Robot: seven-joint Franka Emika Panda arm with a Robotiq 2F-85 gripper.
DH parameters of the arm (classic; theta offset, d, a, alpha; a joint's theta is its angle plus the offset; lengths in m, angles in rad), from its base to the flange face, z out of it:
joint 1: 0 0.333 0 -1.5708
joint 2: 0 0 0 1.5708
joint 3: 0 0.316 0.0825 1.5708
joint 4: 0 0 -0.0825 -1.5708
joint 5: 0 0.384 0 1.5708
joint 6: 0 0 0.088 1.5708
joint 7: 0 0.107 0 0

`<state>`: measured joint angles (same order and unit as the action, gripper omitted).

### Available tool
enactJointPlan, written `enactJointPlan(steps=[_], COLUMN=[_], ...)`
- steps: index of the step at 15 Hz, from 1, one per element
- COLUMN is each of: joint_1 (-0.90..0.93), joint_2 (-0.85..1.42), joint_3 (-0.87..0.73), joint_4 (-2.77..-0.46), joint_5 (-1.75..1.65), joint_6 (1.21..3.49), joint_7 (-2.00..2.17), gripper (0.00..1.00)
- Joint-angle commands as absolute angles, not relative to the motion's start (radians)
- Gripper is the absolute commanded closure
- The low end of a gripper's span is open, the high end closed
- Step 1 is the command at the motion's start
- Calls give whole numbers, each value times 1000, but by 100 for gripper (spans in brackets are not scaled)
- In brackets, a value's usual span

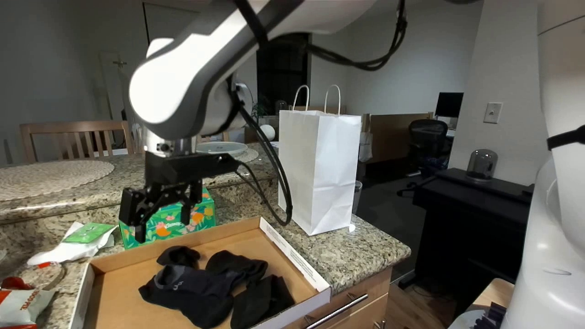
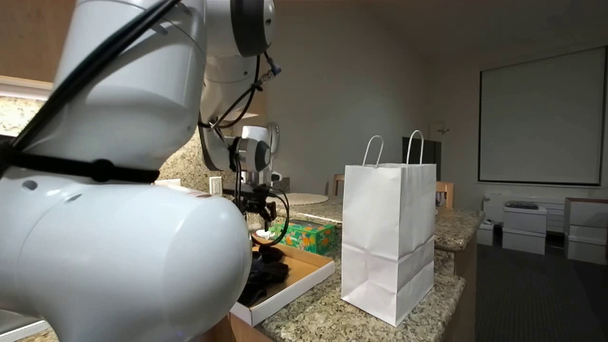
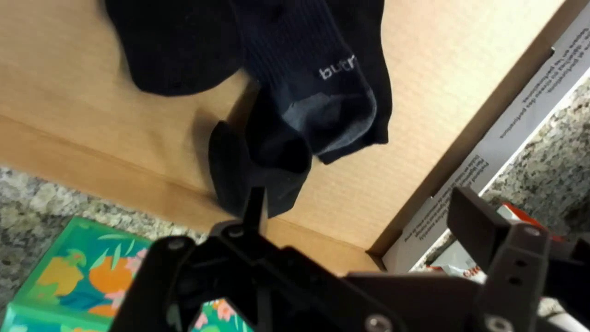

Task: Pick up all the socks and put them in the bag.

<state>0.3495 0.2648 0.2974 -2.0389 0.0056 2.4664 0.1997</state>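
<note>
Hangs with fingers (image 3: 477,226) spread apart above the far left corner of the tray (image 1: 116,297), near dark socks (image 1: 189,292) in it, left of the white bag (image 1: 336,169).

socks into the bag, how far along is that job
Done: can't tell, as the inside of the bag is hidden. In hand: nothing; the gripper is open and empty. Left: at least the socks lying in the tray.
</note>
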Motion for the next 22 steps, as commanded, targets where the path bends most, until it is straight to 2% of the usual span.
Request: enactJointPlan(steps=[1, 8, 9, 11, 19, 22], joint_1=[376, 412, 418, 424, 458, 452], joint_2=[346, 444, 455, 470, 462, 442], joint_3=[286, 242, 238, 234, 188, 189], joint_4=[-2063, -2055, -2051, -2047, -2028, -2027], joint_5=[-12, -49, -58, -75, -136, -136], joint_6=[2546, 2549, 2542, 2536, 2505, 2468], joint_7=[207, 206, 205, 202, 250, 241], gripper=[0, 0, 22, 32, 84, 91])
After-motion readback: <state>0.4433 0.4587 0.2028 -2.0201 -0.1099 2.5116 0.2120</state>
